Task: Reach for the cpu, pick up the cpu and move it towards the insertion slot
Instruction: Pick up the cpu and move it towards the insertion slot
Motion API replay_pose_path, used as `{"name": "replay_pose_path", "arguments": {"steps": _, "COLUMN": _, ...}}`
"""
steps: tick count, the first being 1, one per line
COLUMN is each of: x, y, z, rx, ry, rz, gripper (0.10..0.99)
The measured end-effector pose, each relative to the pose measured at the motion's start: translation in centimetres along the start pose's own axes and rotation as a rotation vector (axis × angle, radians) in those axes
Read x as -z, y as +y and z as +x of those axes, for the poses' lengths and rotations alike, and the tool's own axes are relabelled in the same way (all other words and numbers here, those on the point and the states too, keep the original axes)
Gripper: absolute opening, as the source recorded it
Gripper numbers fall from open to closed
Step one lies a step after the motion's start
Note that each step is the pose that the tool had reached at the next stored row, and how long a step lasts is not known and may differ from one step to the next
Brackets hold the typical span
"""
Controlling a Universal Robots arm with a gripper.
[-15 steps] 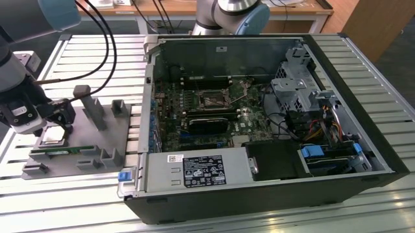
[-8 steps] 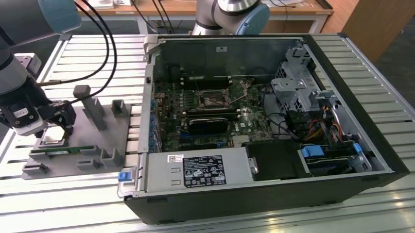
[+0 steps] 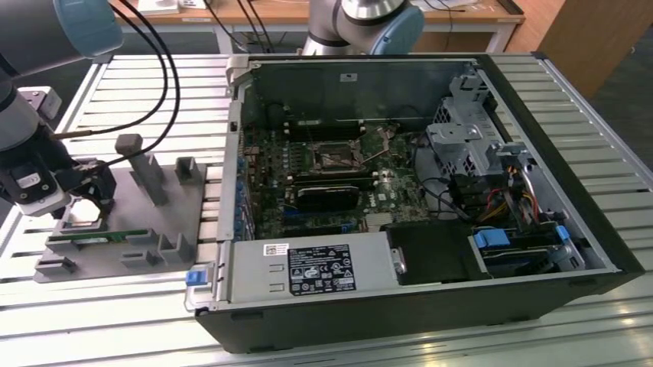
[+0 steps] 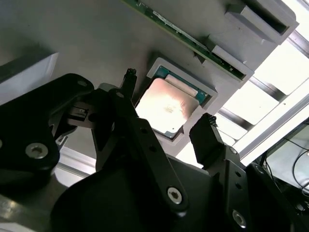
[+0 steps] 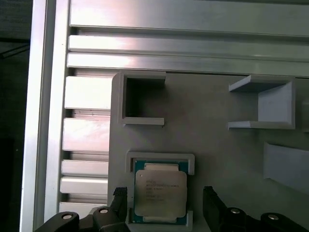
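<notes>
Got the gripper low over the gray plate at the exterior view's left, outside the open computer case. Spread open, gripping nothing, with one finger on each side of the cpu in both wrist views; can't tell if touching its edges. See the cpu lying flat in its shallow gray pocket on that plate, silvery top up, not lifted. Green memory stick just beside the pocket. Spot the insertion slot on the board inside the case, well apart from the gripper
</notes>
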State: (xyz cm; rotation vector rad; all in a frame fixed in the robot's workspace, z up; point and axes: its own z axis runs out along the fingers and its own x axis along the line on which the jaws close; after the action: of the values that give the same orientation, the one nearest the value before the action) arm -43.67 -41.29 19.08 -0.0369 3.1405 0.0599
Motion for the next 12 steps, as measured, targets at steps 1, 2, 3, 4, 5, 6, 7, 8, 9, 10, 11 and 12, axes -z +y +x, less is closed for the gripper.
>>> {"name": "replay_pose_path", "arguments": {"steps": 1, "x": -0.07, "y": 0.00, "z": 0.03, "rx": 0.000, "ry": -0.0001, "rz": 0.000, "gripper": 0.722}}
{"name": "replay_pose_path", "arguments": {"steps": 2, "x": -0.15, "y": 0.00, "z": 0.04, "rx": 0.000, "ry": -0.0002, "rz": 0.000, "gripper": 0.722}}
{"name": "replay_pose_path", "arguments": {"steps": 3, "x": -0.22, "y": 0.01, "z": 0.05, "rx": 0.000, "ry": -0.0001, "rz": 0.000, "gripper": 0.722}}
{"name": "replay_pose_path", "arguments": {"steps": 4, "x": -0.26, "y": 0.05, "z": 0.06, "rx": 0.000, "ry": 0.0001, "rz": 0.000, "gripper": 0.722}}
{"name": "replay_pose_path", "arguments": {"steps": 5, "x": -0.29, "y": 0.09, "z": 0.06, "rx": 0.000, "ry": 0.0000, "rz": 0.000, "gripper": 0.722}}
{"name": "replay_pose_path", "arguments": {"steps": 6, "x": -0.33, "y": 0.10, "z": 0.08, "rx": 0.000, "ry": 0.0001, "rz": 0.000, "gripper": 0.706}}
{"name": "replay_pose_path", "arguments": {"steps": 7, "x": -0.36, "y": 0.11, "z": 0.10, "rx": 0.000, "ry": 0.0002, "rz": 0.000, "gripper": 0.706}}
{"name": "replay_pose_path", "arguments": {"steps": 8, "x": -0.40, "y": 0.12, "z": 0.12, "rx": 0.000, "ry": 0.0000, "rz": 0.000, "gripper": 0.639}}
{"name": "replay_pose_path", "arguments": {"steps": 9, "x": -0.42, "y": 0.13, "z": 0.14, "rx": 0.000, "ry": 0.0000, "rz": 0.000, "gripper": 0.639}}
{"name": "replay_pose_path", "arguments": {"steps": 10, "x": -0.45, "y": 0.13, "z": 0.17, "rx": 0.000, "ry": 0.0000, "rz": 0.000, "gripper": 0.639}}
{"name": "replay_pose_path", "arguments": {"steps": 11, "x": -0.48, "y": 0.14, "z": 0.20, "rx": 0.000, "ry": -0.0001, "rz": 0.000, "gripper": 0.639}}
{"name": "replay_pose_path", "arguments": {"steps": 12, "x": -0.51, "y": 0.14, "z": 0.24, "rx": 0.000, "ry": 0.0000, "rz": 0.000, "gripper": 0.639}}
